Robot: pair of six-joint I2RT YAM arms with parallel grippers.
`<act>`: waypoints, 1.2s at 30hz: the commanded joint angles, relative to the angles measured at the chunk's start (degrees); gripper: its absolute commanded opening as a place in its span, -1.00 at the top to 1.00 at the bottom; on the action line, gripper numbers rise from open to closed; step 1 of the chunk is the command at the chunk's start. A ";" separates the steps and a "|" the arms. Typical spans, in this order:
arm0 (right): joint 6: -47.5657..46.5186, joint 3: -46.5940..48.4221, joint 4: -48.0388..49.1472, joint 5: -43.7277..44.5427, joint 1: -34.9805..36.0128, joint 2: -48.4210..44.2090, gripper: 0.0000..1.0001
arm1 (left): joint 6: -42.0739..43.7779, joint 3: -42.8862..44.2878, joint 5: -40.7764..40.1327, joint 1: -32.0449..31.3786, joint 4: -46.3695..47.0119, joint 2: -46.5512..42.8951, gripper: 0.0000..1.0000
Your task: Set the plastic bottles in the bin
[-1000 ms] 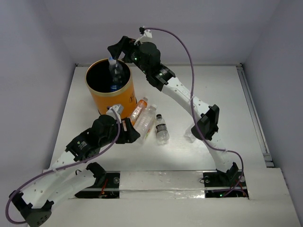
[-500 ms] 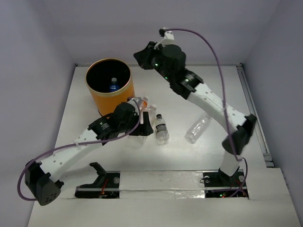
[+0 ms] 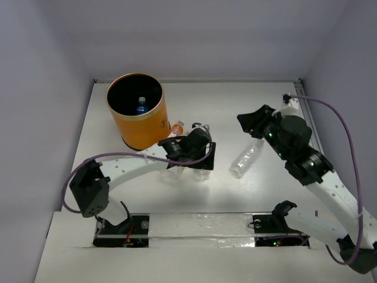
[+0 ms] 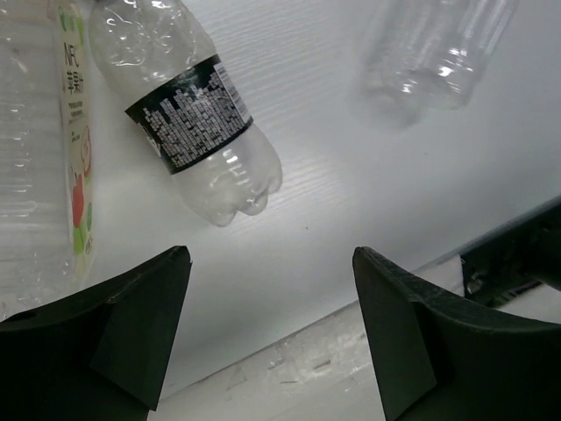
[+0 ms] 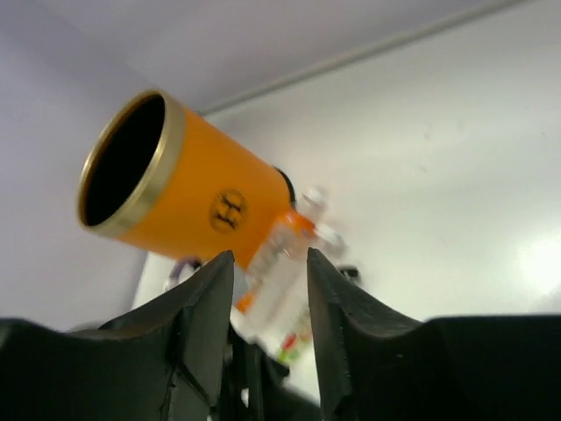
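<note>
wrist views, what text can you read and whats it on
"NFC": on the pale label of the clear bottle at the left edge of the left wrist view; the characters beneath it are too small to read.
"H" in a dark ring: on the side of the orange bin.
Small bottle, dark label: white fine print, too small to read.

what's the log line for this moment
left gripper open near dark-label bottle | right gripper open, empty | bin: blue bottle inside | clear bottle lying on table
</note>
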 commanded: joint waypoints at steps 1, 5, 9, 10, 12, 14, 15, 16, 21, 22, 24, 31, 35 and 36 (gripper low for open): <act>0.72 -4.08 -6.26 -2.08 -0.07 -7.63 0.02 | -3.81 5.13 -6.46 -1.51 -1.04 4.69 -0.50; 0.72 -7.69 -10.40 -5.96 -0.07 -12.38 -0.20 | -5.57 11.02 -11.83 -2.04 -5.17 10.86 -0.56; 1.33 -10.51 -13.82 -7.98 -0.07 -18.18 -0.36 | -6.89 14.01 -14.91 -2.04 -7.63 16.04 -0.56; 1.16 -10.69 -14.53 -8.51 -0.07 -18.98 -0.36 | -7.07 14.54 -15.62 -2.04 -8.07 17.79 -0.56; 0.89 -11.57 -15.41 -11.23 -0.07 -20.73 -0.36 | -7.33 15.77 -15.80 -2.04 -9.22 18.95 -0.56; 0.72 -11.92 -16.90 -12.29 -0.07 -22.84 -0.36 | -8.21 16.21 -16.15 -2.04 -9.75 19.92 -0.56; 0.72 -12.18 -18.21 -14.21 -0.07 -23.46 -0.37 | -8.47 16.39 -16.50 -2.04 -10.10 20.01 -0.56; 0.63 -12.36 -18.75 -14.40 -0.07 -23.99 -0.39 | -8.74 16.39 -16.59 -2.04 -10.36 20.10 -0.56; 0.89 -13.15 -19.81 -13.62 -0.07 -25.49 -0.41 | -8.66 16.48 -18.25 -2.04 -11.33 21.76 -0.56; 1.59 -13.15 -19.90 -13.18 -0.07 -25.49 -0.41 | -8.39 16.48 -18.69 -2.04 -11.33 22.20 -0.56; 2.38 -13.33 -20.42 -9.93 -0.07 -25.75 -0.40 | -7.17 16.92 -20.19 -2.04 -10.90 23.70 -0.56; 5.89 -15.17 -24.03 -2.19 -0.07 -24.70 -0.37 | -4.08 17.45 -20.81 -0.99 -6.24 26.78 -0.55; 6.96 -16.58 -24.20 1.06 -0.07 -21.89 -0.41 | -2.07 17.53 -19.49 -0.46 -3.16 26.95 -0.53; 7.04 -17.01 -24.12 2.20 -0.59 -20.84 -0.48 | -1.80 17.71 -19.23 -0.46 -1.85 27.04 -0.52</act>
